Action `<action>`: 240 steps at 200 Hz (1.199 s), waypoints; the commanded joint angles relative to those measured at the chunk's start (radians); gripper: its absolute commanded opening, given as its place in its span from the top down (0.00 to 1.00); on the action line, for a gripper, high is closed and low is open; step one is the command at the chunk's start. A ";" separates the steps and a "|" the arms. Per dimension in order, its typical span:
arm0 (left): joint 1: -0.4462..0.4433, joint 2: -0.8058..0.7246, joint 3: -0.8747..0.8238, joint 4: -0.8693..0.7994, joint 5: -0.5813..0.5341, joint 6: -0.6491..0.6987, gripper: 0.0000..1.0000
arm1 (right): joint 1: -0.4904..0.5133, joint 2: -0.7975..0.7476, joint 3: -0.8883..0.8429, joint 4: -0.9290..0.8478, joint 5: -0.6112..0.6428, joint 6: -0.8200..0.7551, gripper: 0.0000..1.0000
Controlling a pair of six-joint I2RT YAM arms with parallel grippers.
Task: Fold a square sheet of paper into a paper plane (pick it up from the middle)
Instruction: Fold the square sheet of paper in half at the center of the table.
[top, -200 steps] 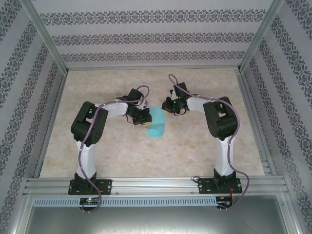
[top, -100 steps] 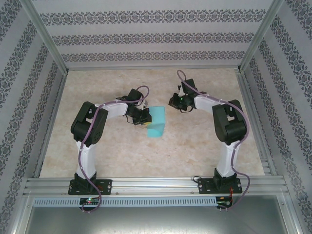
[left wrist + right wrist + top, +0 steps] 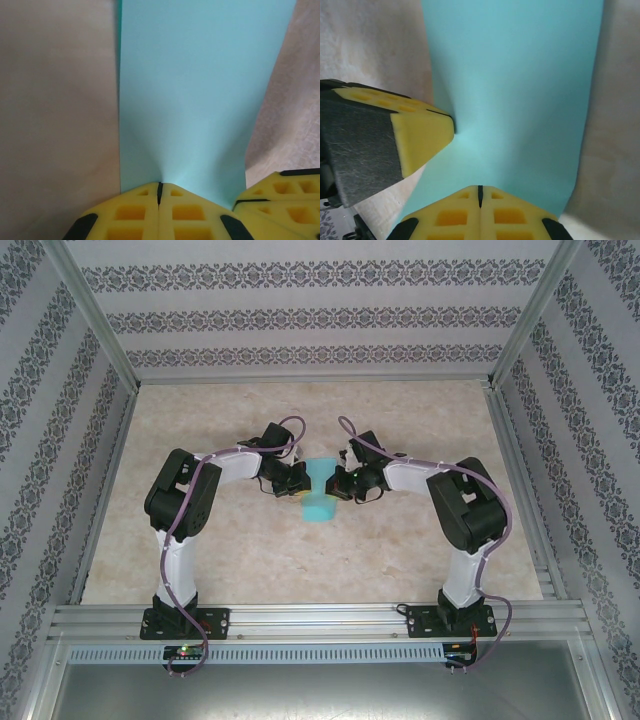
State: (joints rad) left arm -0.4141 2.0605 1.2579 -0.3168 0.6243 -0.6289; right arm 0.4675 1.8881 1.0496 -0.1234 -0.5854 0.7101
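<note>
At left, jaws of the left arm (image 3: 215,468) clamp shut on the left side of a turquoise sheet of paper (image 3: 320,505), puckering it. The jaws of the right arm (image 3: 420,472) are at its right side, close by.

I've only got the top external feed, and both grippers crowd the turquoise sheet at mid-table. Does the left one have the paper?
Observer: Yes. In the left wrist view the left gripper is shut on the square sheet of paper; creases fan out from the seam between its tips.
Operator: And the right one?
Observer: The right gripper is shut too, tips at the sheet's edge; whether paper sits between them I cannot tell.
Operator: How close are the two?
Observer: In the right wrist view the left gripper's fingers pinch the sheet beside the right tips, a strip of paper showing between them.
</note>
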 commanded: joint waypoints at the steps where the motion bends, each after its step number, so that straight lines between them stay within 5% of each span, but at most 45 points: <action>1: -0.027 0.144 -0.103 -0.217 -0.212 -0.011 1.00 | 0.011 0.028 0.010 -0.035 -0.053 -0.029 1.00; 151: -0.027 0.155 -0.120 -0.196 -0.237 -0.037 1.00 | -0.053 -0.110 -0.245 -0.123 -0.098 -0.248 1.00; 195: -0.027 0.151 -0.123 -0.187 -0.235 -0.043 1.00 | -0.017 -0.199 -0.157 -0.100 -0.062 -0.194 1.00; 240: -0.027 0.151 -0.128 -0.179 -0.233 -0.044 1.00 | 0.024 -0.058 -0.051 -0.020 -0.040 -0.150 1.00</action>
State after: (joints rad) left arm -0.4141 2.0586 1.2446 -0.2958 0.6239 -0.6621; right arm 0.4774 1.7481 0.9443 -0.1780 -0.6464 0.5331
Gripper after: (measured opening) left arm 0.066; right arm 0.051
